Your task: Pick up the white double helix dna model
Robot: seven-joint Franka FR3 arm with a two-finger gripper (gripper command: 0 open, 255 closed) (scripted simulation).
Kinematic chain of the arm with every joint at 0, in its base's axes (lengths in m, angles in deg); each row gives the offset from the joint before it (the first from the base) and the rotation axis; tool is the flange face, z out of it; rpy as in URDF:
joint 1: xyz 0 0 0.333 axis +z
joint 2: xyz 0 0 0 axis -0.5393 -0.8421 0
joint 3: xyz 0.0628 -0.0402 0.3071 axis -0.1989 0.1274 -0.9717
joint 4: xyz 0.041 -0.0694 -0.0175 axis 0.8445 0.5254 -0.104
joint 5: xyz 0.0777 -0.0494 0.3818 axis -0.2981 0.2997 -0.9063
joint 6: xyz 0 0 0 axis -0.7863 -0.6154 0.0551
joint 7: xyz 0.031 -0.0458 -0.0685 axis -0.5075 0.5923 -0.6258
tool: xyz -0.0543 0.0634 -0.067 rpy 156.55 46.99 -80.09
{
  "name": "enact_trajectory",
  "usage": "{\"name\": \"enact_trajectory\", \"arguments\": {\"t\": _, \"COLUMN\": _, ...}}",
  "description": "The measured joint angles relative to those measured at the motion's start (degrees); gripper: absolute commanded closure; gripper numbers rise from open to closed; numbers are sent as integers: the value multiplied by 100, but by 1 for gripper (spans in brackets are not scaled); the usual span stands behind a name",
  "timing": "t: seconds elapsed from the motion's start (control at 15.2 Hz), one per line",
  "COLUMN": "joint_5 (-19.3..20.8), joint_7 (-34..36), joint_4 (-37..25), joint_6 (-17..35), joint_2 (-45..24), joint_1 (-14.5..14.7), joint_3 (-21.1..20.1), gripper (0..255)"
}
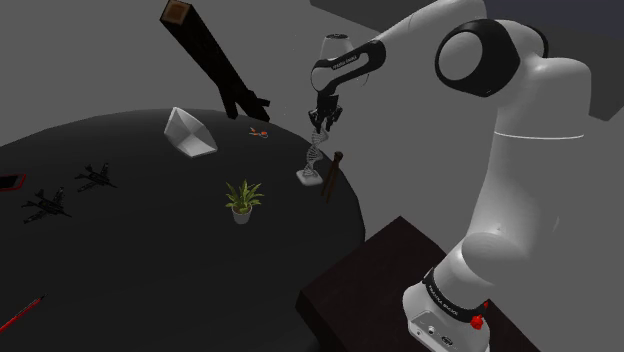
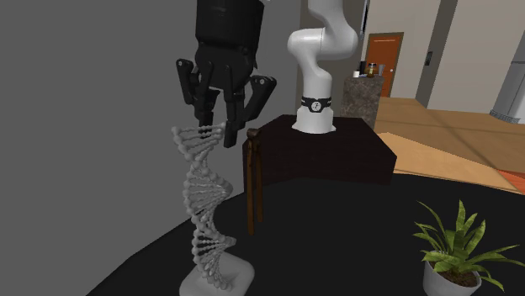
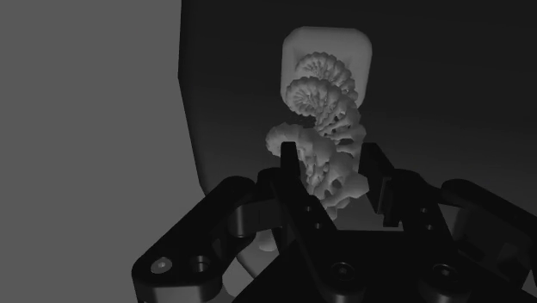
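Note:
The white double helix DNA model (image 1: 312, 160) (image 2: 206, 210) stands upright on its flat base on the dark round table (image 1: 150, 260), near the edge by the stand. My black gripper (image 1: 320, 124) (image 2: 216, 134) has come down from above over its top. In the wrist view the gripper (image 3: 331, 168) has its fingers still open on both sides of the topmost coil of the model (image 3: 323, 77). The base rests on the table.
A dark brown post (image 1: 333, 175) (image 2: 251, 185) stands close beside the model. A potted plant (image 1: 243, 198) (image 2: 454, 252) sits nearer the table's middle. Farther off are a white angular object (image 1: 188, 133), two toy planes (image 1: 95, 178) and a long black arm-like thing (image 1: 215, 60).

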Motion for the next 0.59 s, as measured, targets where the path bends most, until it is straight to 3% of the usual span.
{"name": "enact_trajectory", "arguments": {"t": 0.59, "joint_5": -19, "joint_7": -74, "joint_4": -206, "joint_6": -388, "joint_2": 178, "joint_1": -7, "joint_3": 0, "gripper": 255}}
